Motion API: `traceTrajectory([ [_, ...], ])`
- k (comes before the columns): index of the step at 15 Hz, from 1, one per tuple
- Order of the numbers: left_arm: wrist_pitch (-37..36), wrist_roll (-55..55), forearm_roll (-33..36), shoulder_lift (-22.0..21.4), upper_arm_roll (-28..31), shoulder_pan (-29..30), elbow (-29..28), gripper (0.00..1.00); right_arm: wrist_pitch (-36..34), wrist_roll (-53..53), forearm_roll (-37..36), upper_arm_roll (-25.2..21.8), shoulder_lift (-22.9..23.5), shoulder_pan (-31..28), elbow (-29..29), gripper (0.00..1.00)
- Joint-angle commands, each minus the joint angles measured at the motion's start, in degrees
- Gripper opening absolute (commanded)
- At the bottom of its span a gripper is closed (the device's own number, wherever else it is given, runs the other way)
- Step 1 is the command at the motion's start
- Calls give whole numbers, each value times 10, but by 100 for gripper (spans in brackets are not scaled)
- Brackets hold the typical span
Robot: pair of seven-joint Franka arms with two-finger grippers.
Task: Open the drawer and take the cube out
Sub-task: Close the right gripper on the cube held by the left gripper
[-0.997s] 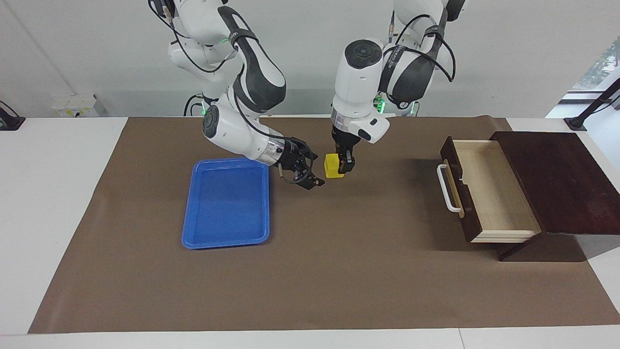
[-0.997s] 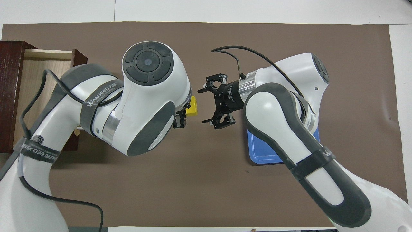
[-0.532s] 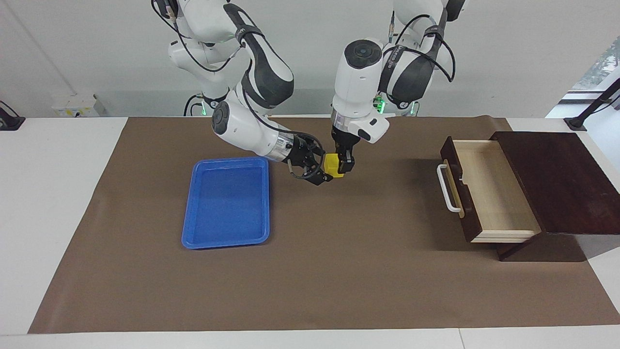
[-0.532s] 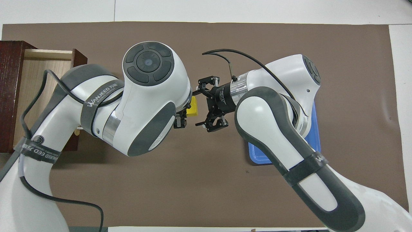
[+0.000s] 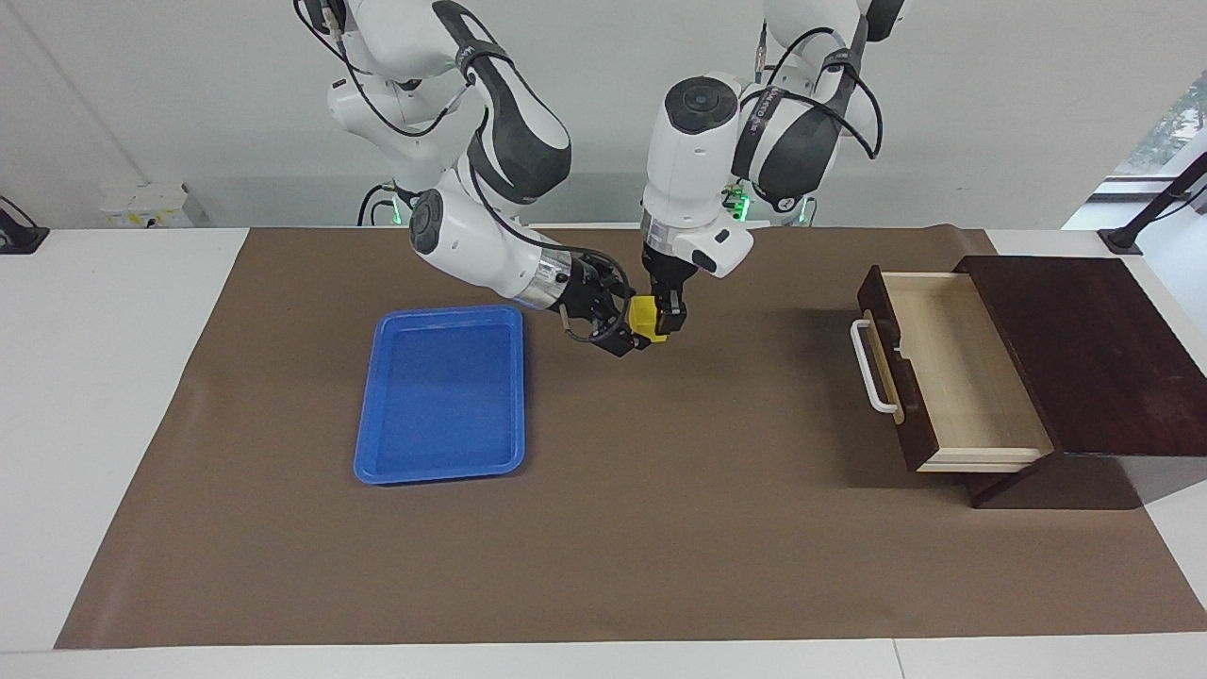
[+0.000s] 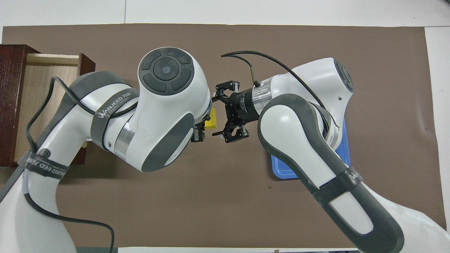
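The yellow cube (image 5: 645, 316) (image 6: 211, 119) hangs well above the brown mat, between the blue tray and the drawer. My left gripper (image 5: 657, 323) points straight down and is shut on it. My right gripper (image 5: 630, 325) (image 6: 213, 117) comes in sideways from the tray's end. It is open, with one fingertip on either side of the cube. I cannot tell whether they touch it. The drawer (image 5: 952, 368) (image 6: 38, 91) stands pulled out at the left arm's end of the table. Its pale wood inside is bare and its white handle (image 5: 872, 370) faces the middle.
A blue tray (image 5: 441, 396) (image 6: 284, 168) lies empty on the mat toward the right arm's end. The dark brown cabinet top (image 5: 1084, 349) spreads out past the open drawer. The brown mat (image 5: 660, 528) covers most of the table.
My right gripper moved a little closer to the cube and now straddles it. The left gripper kept its hold and shifted only slightly.
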Motion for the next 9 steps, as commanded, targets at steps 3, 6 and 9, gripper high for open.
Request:
traceTrajectory([
  [3,-5,-5,-8,-12,10,-10,-11,0,11,12,15,0,-14,14,-18,83],
  [6,-4,-5,-8,-12,10,-10,-11,0,19,11,15,0,-18,16,-23,77],
  [9,-2,-5,-8,-11,10,-9,-10,0,18,11,15,0,-18,15,-23,45],
])
